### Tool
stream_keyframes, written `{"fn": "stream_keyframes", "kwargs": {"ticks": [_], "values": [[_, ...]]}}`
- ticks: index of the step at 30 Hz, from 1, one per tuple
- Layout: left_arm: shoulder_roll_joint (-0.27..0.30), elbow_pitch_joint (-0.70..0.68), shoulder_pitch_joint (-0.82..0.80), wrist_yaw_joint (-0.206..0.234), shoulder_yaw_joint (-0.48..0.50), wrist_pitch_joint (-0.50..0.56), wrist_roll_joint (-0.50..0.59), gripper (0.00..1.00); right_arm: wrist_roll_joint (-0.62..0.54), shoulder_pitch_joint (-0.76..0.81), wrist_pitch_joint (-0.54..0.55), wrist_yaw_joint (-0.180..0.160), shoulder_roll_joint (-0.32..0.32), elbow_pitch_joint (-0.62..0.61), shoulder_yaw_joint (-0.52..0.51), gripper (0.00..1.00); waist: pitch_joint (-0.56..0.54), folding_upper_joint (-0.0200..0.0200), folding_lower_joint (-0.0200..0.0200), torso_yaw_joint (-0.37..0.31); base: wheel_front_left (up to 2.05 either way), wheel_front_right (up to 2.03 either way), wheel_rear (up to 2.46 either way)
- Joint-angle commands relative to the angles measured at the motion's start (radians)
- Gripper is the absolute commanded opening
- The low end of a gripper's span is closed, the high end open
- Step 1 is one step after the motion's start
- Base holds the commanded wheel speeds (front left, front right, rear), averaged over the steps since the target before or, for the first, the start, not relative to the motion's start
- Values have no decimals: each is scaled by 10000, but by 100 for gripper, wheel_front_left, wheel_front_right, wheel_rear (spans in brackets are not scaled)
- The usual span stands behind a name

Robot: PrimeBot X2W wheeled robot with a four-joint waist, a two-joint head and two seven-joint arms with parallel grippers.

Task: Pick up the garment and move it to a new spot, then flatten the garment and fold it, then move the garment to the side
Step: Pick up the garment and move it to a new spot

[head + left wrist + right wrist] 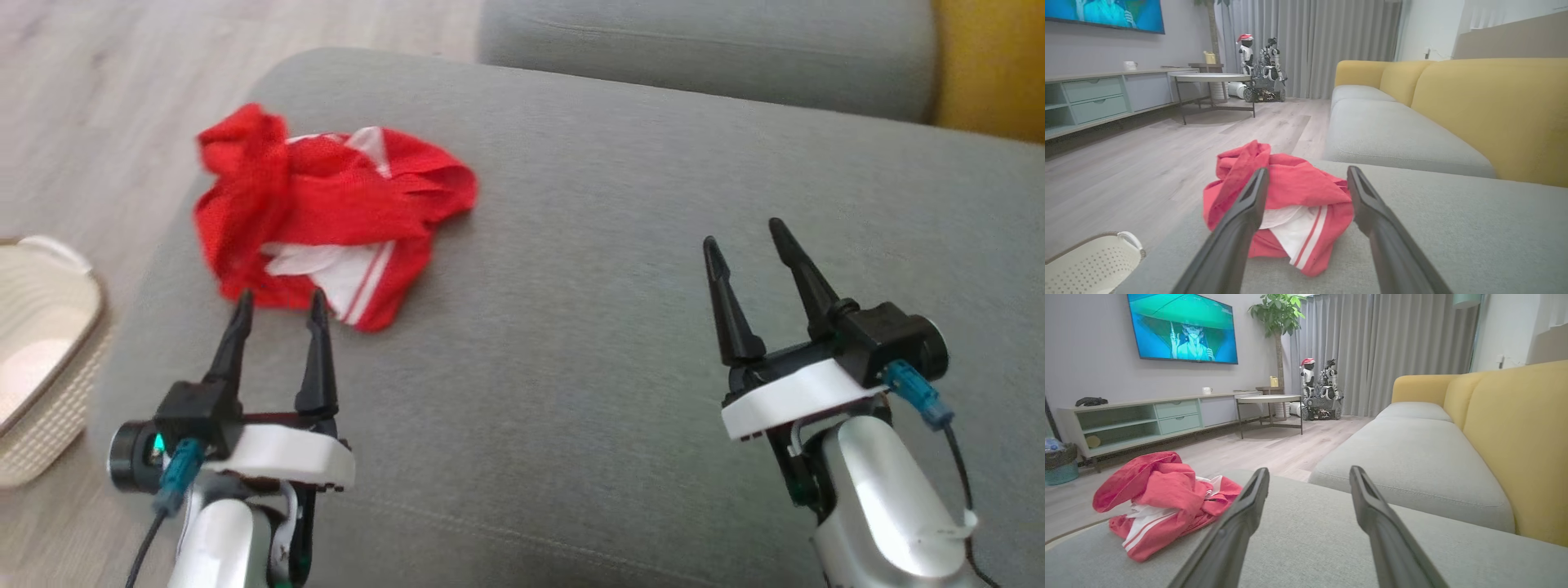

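Crumpled red-and-white garment (326,212) on grey sofa cushion (571,343) near its left edge, left gripper (280,299) spread wide, empty, tips at its near edge, right gripper (743,234) also wide, empty, well apart

My left fingers (318,359) and right fingers (729,310) are long, dark, tapering spikes, two to a side, matte black and pointed at the tip. Each pair grows from a black block (196,412) seated on a rounded white plate (796,396). A blue plug (914,392) juts from each block, trailing a thin black cable (959,465). A small green light (157,443) glows beside my left plug. Below, my forearms (886,506) are glossy silver-white shells, and a white tie (959,527) loops at the right one.
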Motion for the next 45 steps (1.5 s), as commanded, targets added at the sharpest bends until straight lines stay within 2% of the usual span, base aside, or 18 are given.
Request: {"fn": "stream_keyframes", "kwargs": {"ticks": [1, 5, 13, 21, 26, 28, 34, 40, 45], "values": [[43, -437, -271, 101, 394, -122, 55, 100, 115, -189, -18, 77, 41, -285, 303, 100, -60, 0, 0, 515, 0, 0, 0], [39, -531, -152, 152, 470, -122, 53, 100, 180, -114, -36, 77, 41, -274, 387, 100, -67, 0, 0, 920, 0, 0, 0], [36, -669, 27, 231, 727, -122, 16, 100, 295, -19, -87, 77, 41, -209, 434, 100, -118, 0, 0, 1239, 0, 0, 0], [35, -670, 52, 101, 1233, -122, -223, 100, 365, 11, -125, 77, 41, -239, 448, 100, -33, 0, 0, 1044, 0, 0, 0], [71, -496, -248, -189, 1687, -122, -500, 100, 235, -4, -64, 77, 41, -466, 139, 100, 369, 0, 0, 813, 0, 0, 0], [210, -240, -753, -476, 1839, -122, -603, 100, 5, 31, 43, 77, 41, -714, -218, 100, 762, 0, 0, 741, 0, 0, 0], [760, 900, -2064, -909, 2205, -18, -964, 100, -482, 62, 376, 77, 41, -1595, -900, 100, 1698, 0, 0, 494, 0, 0, 0], [1481, 2371, -3678, -1376, 2237, 980, -1502, 100, -913, 6, 840, 77, 41, -2601, -1283, 100, 2569, 0, 0, 251, 0, 0, 0], [1927, 3447, -4893, -1653, 1869, 1538, -1942, 100, -1101, -131, 1083, 77, 41, -3080, -1319, 100, 3111, 0, 0, 56, 0, 0, 0]]}}
